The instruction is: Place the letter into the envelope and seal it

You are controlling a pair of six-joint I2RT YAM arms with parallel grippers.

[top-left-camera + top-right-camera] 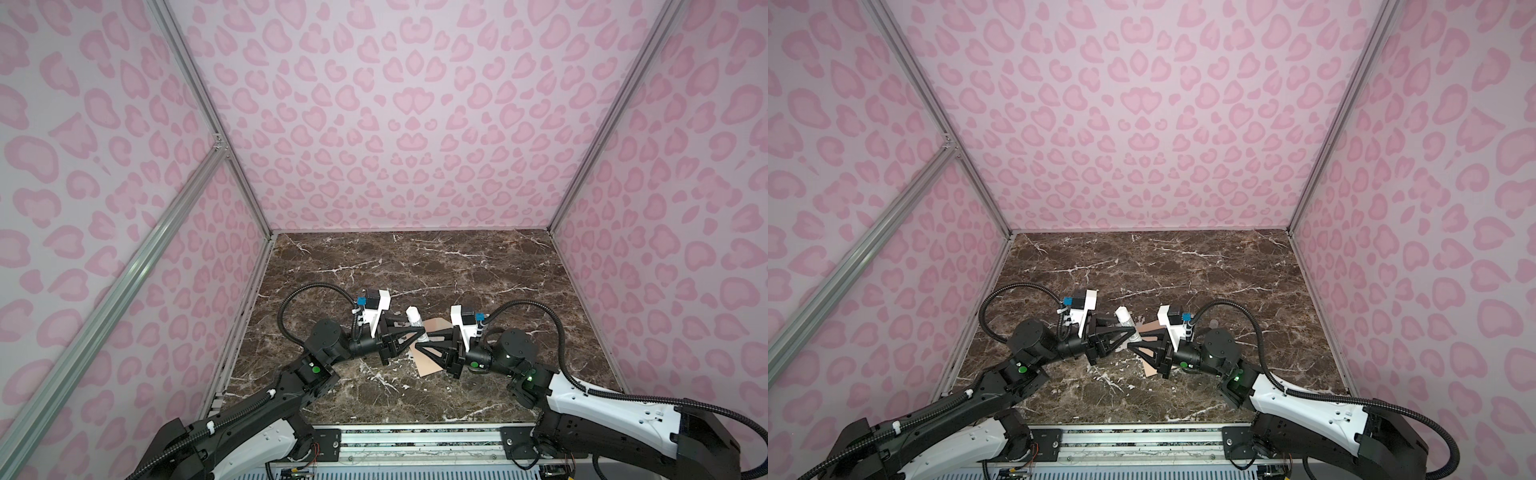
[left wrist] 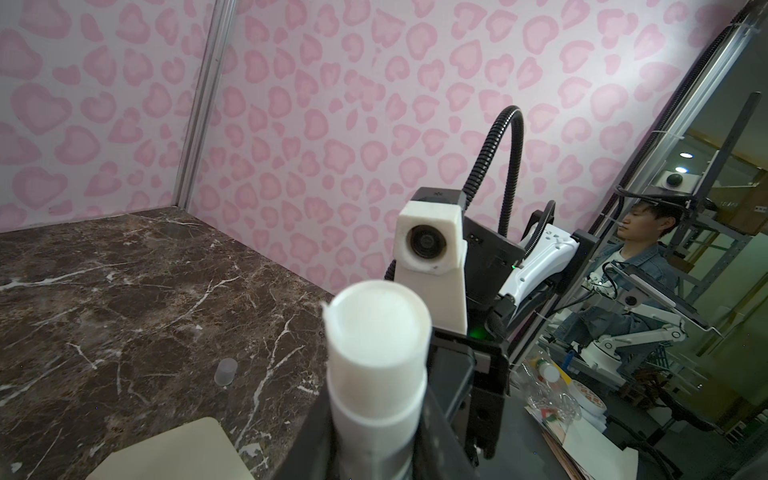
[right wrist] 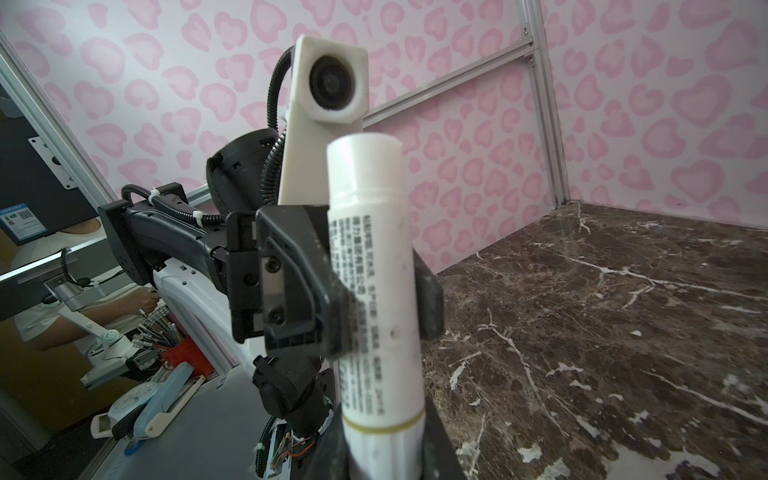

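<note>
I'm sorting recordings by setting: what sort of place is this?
Probably a robot test booth in a lab: pink heart-patterned panels on an aluminium frame enclose a marble-look tabletop, with a person and a small white arm outside it.

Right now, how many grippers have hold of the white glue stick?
2. The left gripper has its fingers clamped on the middle of the glue stick; the right gripper holds its near end.
</note>
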